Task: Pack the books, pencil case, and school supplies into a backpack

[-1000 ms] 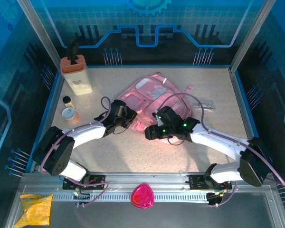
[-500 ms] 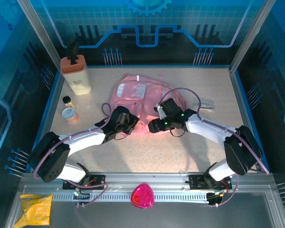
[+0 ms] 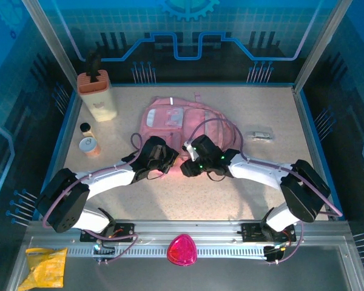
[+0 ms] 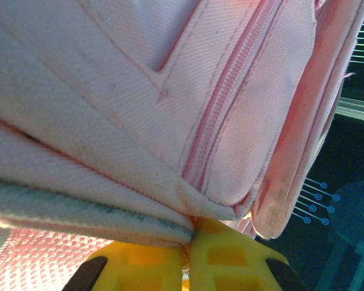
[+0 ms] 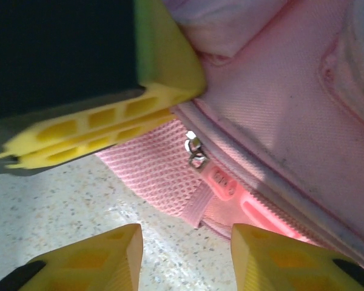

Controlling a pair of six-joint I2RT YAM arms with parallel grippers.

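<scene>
Swung round since a second ago: the backpack [image 3: 170, 118] lay slanted toward the right of the table [image 3: 188, 200]; it now sits squarer and further left, its top toward the back wall. The right arm has followed it leftward.

Overhead view:
- Both wrists meet almost nose to nose at the backpack's near edge.
- The school supplies [image 3: 259, 134], one pale oblong item, lie on the bare table well to the right of the backpack and apart from it.
- A beige box [image 3: 97, 97] with a salmon-pink top and a black thing sticking out of it stands at back left, with two small jars [image 3: 88, 145] near it on the side toward the arms.
- A pink object [image 3: 182, 250] sits on the front rail and a yellow bag [image 3: 45, 267] at the lower left corner.

Left wrist view, with detail the overhead cannot resolve:
- The left gripper [image 4: 190, 245] has its yellow fingers pressed together, pinching a fold of the backpack's pink fabric at a seam.
- A zip line runs up the panel above.

Right wrist view:
- The right gripper [image 5: 185, 233] has its jaws standing apart at a middling gap with nothing between them. Speckled tabletop and pink mesh lie beyond.
- The left gripper's fingers show side-on, clamped on the backpack's edge.
- A small metal zip pull [image 5: 196, 151] hangs just beside them, touched by neither gripper.

Writing: the mark on the beige box front is too small to read.
</scene>
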